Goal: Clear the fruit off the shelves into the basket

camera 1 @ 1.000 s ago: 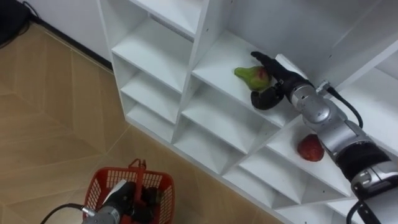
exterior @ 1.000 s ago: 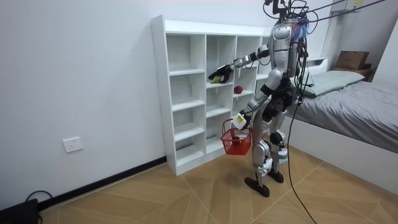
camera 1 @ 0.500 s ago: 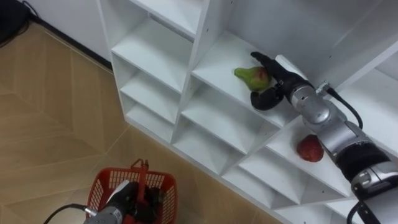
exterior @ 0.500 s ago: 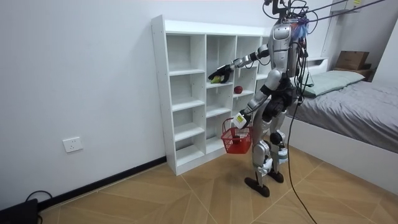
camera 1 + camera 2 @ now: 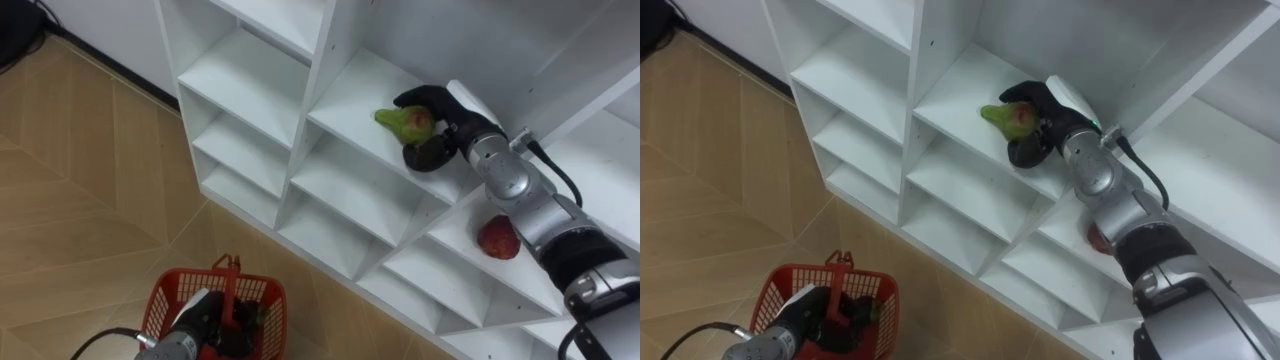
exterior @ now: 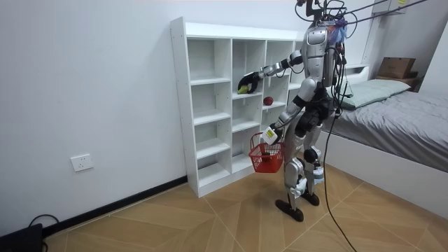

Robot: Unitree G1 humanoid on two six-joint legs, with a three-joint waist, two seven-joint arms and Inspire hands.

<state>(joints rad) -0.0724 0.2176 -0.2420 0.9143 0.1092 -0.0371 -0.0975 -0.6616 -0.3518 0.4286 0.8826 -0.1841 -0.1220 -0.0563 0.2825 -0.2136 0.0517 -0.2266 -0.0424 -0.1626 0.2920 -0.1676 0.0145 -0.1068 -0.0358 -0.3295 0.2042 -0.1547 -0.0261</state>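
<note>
A green pear with a red blush lies on a middle shelf of the white closet. My right hand reaches into that compartment, with its dark fingers curled over the pear and the thumb under it. A red apple rests in the compartment to the right, one shelf lower, beside my forearm. At the bottom of the view my left hand grips the upright handle of a red basket with some dark things inside. In the room view I stand facing the closet, the basket hanging at knee height.
The closet's other compartments hold nothing, and wooden floor lies below it. In the room view a bed is behind me at the room view's right, with a cardboard box beyond it. A wall socket sits low on the left.
My right hand's fingers, straight above the pear before, have curled down round it. The basket and left hand have hardly moved.
</note>
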